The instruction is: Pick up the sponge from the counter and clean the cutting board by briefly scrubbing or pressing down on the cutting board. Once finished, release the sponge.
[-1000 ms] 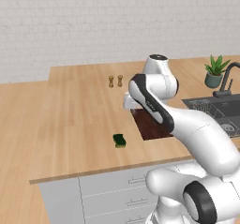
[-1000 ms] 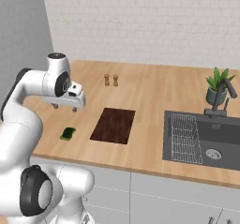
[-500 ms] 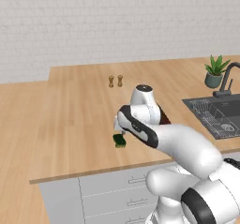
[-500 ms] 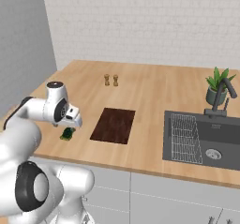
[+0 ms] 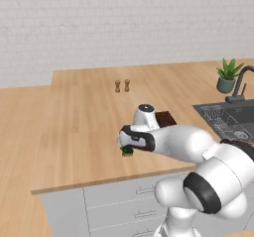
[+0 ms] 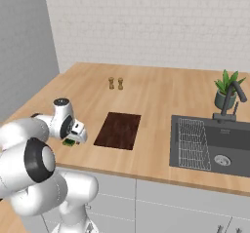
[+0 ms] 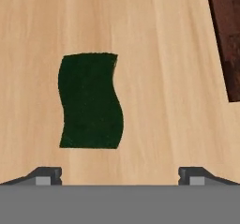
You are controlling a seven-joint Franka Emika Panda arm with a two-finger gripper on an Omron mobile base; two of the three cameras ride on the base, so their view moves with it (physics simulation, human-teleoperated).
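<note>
The dark green sponge [image 7: 90,101] lies flat on the light-wood counter [image 7: 159,78], close to its front edge [image 5: 127,151] [image 6: 69,142]. My gripper [image 7: 121,175] hangs low right above it, open, its two fingertips [image 7: 47,174] set wide apart with nothing between them. The sponge sits a little left of the gripper's centre line in the hand view. The dark reddish-brown cutting board [image 6: 118,130] lies to the right of the sponge, apart from it. The board is partly hidden behind my arm [image 5: 165,118] and its corner shows at the upper right [image 7: 227,35].
Two small shakers [image 6: 115,83] stand at the back of the counter. A black sink [image 6: 215,139] with a faucet and a potted plant [image 6: 225,89] are at the right. The counter's front edge [image 5: 99,181] runs just in front of the sponge.
The arm has swung down and left from above the cutting board to just over the sponge. The jaws have opened a little wider. The sponge and board have not moved.
</note>
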